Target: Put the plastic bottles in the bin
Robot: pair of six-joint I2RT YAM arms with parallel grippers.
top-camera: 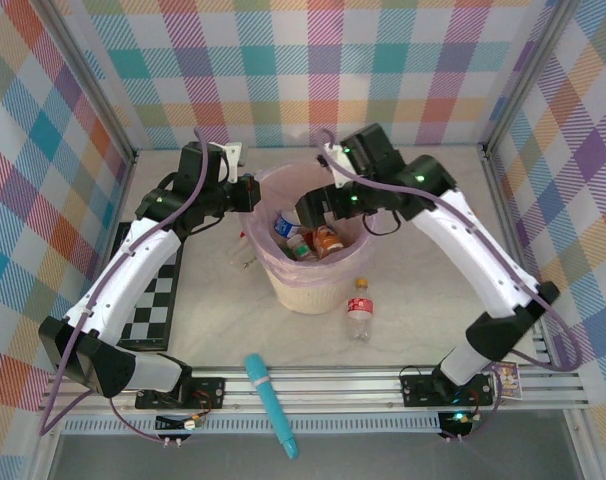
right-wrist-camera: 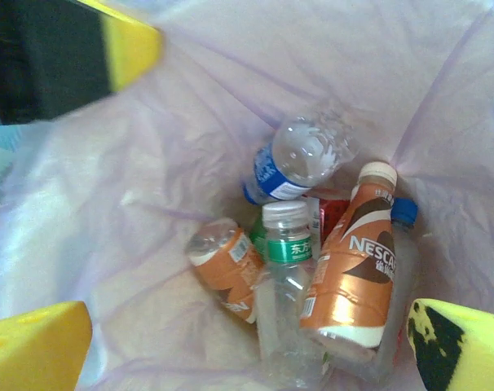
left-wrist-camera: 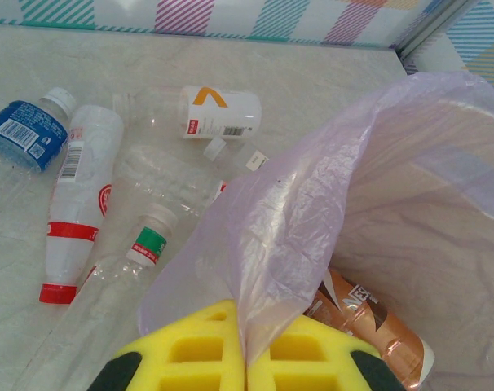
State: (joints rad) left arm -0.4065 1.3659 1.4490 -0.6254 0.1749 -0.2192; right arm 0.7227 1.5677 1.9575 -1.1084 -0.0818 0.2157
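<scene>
- At the middle of the counter [top-camera: 413, 335] stands the bin [top-camera: 313, 290], with its pink-lilac bag [left-wrist-camera: 312, 204] spread over the rim.
- Down inside the bin lie a blue-labelled bottle [right-wrist-camera: 292, 163], a clear green-labelled bottle [right-wrist-camera: 286, 244], an orange Nescafé bottle [right-wrist-camera: 353, 273] and a second orange-brown bottle [right-wrist-camera: 225, 265]. A blue-capped bottle [right-wrist-camera: 403, 212] is partly hidden behind the Nescafé one.
- The left gripper [top-camera: 245, 195] sits at the bin's left rim. Its jaws are clenched, with a fold of the bag pinched between the yellow pads [left-wrist-camera: 190, 354].
- The right gripper [top-camera: 318, 205] hangs over the bin's mouth, jaws released and wide apart, grasping nothing.
- On the counter left of the bin lie a white-capped blue bottle [left-wrist-camera: 27, 134], a red-and-white bottle [left-wrist-camera: 80, 199], a bottle with an orange mark [left-wrist-camera: 218, 112] and a green-banded bottle [left-wrist-camera: 149, 240].
- A red-labelled bottle [top-camera: 359, 312] lies on the counter just in front of the bin.
- A teal stick [top-camera: 271, 400] lies across the near rail, and a checkerboard [top-camera: 153, 300] lies under the left arm.
</scene>
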